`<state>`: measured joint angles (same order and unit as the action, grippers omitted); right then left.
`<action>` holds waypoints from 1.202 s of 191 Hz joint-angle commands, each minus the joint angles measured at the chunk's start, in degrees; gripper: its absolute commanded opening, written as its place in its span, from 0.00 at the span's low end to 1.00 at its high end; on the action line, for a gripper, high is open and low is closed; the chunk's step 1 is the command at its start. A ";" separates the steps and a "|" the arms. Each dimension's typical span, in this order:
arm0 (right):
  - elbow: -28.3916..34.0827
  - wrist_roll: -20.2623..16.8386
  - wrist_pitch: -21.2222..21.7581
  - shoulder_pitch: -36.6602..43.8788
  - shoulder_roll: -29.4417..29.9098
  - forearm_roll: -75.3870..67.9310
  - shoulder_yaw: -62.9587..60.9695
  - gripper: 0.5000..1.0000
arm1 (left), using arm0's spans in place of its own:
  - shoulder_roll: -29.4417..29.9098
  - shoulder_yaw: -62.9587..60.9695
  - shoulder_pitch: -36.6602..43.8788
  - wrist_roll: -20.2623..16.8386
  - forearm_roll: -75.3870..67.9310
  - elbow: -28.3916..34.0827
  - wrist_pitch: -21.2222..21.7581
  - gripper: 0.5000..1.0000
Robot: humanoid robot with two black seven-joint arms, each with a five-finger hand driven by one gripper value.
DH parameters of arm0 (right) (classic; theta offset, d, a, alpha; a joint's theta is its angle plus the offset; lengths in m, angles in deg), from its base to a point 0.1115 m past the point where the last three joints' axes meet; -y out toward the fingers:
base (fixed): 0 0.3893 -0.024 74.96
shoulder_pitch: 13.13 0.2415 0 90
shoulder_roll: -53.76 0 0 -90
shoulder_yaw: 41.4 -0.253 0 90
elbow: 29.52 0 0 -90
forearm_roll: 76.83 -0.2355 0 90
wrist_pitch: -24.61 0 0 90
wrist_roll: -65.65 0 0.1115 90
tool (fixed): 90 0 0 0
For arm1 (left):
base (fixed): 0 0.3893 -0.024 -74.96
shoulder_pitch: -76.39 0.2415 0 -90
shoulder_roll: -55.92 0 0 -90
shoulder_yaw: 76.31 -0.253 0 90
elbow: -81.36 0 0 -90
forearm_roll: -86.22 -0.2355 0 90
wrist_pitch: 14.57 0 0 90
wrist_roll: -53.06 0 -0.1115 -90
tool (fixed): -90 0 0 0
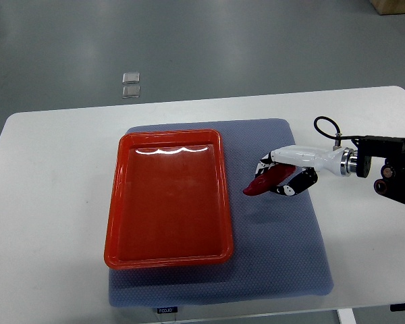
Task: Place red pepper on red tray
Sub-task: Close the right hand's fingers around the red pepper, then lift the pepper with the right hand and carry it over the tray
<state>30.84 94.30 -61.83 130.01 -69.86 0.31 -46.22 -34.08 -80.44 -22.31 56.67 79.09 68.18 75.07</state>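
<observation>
A red tray [169, 199] lies on a blue-grey mat [277, 243] on the white table; nothing lies in it. My right hand [283, 177] comes in from the right edge and sits just right of the tray. Its fingers are curled around a red pepper [262, 183], whose tip points down-left toward the tray's right rim. The pepper is held a little above the mat, apart from the tray. The left arm does not show.
The white table [54, 175] extends left and right of the mat. My right forearm with a black cable loop [327, 128] lies over the table's right side. Two small clear squares [131, 84] lie on the grey floor beyond the far edge.
</observation>
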 commanded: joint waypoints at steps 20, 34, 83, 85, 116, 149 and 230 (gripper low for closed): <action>0.20 -0.09 0.48 3.81 0.49 -0.50 -0.02 0.00 | 0.00 -0.09 0.00 0.09 0.01 0.00 0.02 1.00; 0.20 -0.17 0.75 4.86 0.75 -1.38 -0.01 0.00 | 0.00 -0.09 0.00 0.09 0.01 0.00 -0.07 1.00; 0.38 -0.17 1.10 7.24 1.54 -2.35 -0.01 0.00 | 0.00 0.00 0.00 0.09 0.01 0.00 0.02 1.00; 0.38 -0.17 1.10 7.41 1.72 -2.35 -0.01 0.00 | 0.00 -0.09 0.00 0.09 0.01 0.00 0.02 1.00; 0.38 -0.26 1.89 8.20 3.56 -3.05 0.07 0.00 | 0.00 0.00 0.00 0.09 0.01 0.09 0.02 1.00; -0.24 -0.44 2.15 9.78 7.60 -5.51 0.86 0.00 | 0.00 0.00 0.00 0.09 0.01 0.09 0.02 1.00; -6.21 -0.53 2.15 10.22 20.44 -5.51 5.17 0.00 | 0.00 0.09 0.00 0.09 0.01 0.53 0.02 1.00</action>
<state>25.93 93.77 -59.67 140.22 -52.13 -5.20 -42.26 -34.08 -80.35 -22.32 56.76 79.13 68.66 75.09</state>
